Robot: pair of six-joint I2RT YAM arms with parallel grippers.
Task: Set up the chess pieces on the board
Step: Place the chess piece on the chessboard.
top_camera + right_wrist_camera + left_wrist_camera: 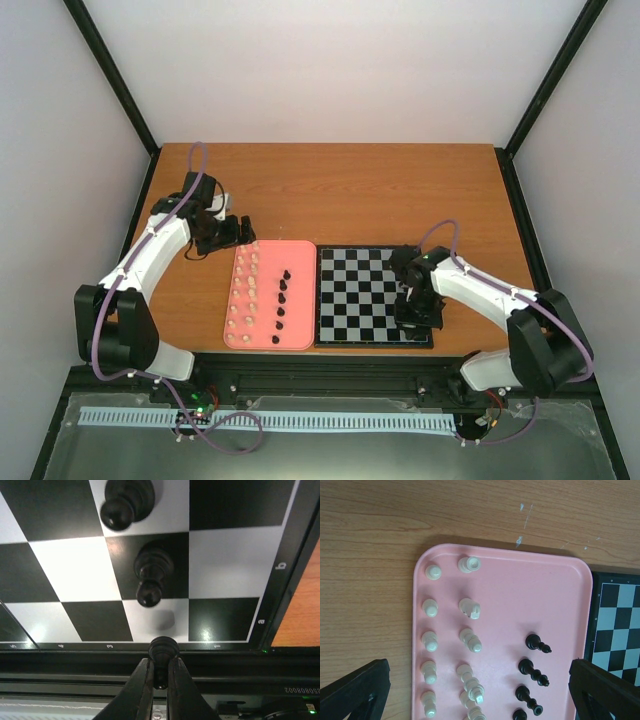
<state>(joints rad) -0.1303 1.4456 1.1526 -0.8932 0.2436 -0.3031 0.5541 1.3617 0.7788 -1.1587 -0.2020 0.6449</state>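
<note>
Right wrist view: right end effector (161, 672) closed on a black pawn (163, 651), pinched just below the head and hanging above the near edge of the board (235, 565).
On board: two placed pieces (152, 575) stand upright, one just beyond the held pawn, the other farther on.
Top view: right end effector sits over the board's near right corner. Board lies right of the pink tray (304, 310), just beside or touching it, on the worktop (400, 190).
Left end effector (479, 680): wide open, nothing btwn its fingers (355, 692), hovering over the tray's far end.
Tray: white pieces (431, 607) in two columns at left, all upright. Spare black pieces (532, 670) in a column at right; also upright.
Progress: early, I'd judge; most pieces not yet on board.
Risk 1: pawn gripped high up, so it may topple or straddle a line on release.
Risk 2: neighbour piece v. close, so opening fingers or a low pass could knock it over.
Risk 3: tray pieces are packed close, so left fingers may nudge neighbours during a pick.
</note>
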